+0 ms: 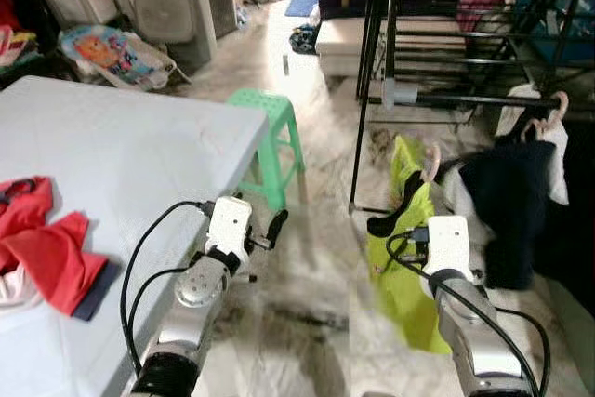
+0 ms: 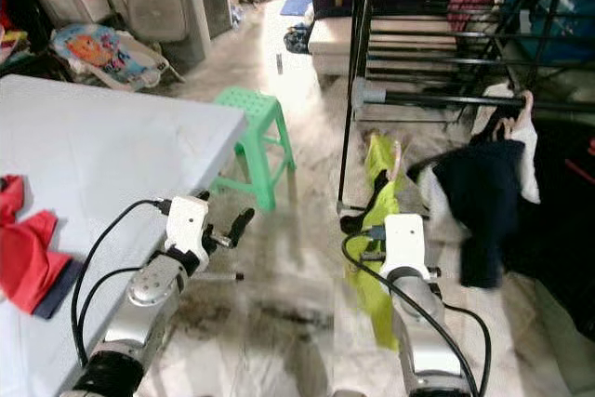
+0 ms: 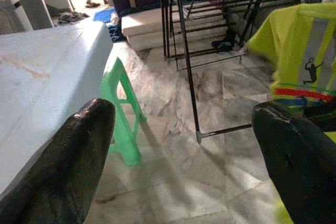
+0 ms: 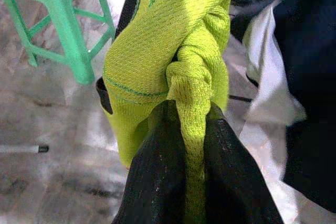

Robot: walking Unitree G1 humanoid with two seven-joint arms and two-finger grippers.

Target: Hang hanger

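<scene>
My right gripper (image 4: 192, 150) is shut on a bunched fold of a yellow-green shirt (image 1: 406, 258), which hangs low over the floor. A pink hanger hook (image 1: 431, 162) sticks up from the shirt's top. The shirt is just in front of the black drying rack (image 1: 372, 81) and below its grey rail (image 1: 465, 99). On that rail a dark garment (image 1: 509, 202) and a white one hang from a pink hanger (image 1: 555, 111). My left gripper (image 1: 268, 231) is open and holds nothing, off the white table's corner, with its fingers (image 3: 63, 166) wide apart.
A white table (image 1: 121, 151) with red clothes (image 1: 46, 248) fills the left. A green plastic stool (image 1: 271, 141) stands between the table and the rack. A low sofa (image 1: 349, 39) and clutter lie behind. The marble floor (image 1: 307, 304) runs between my arms.
</scene>
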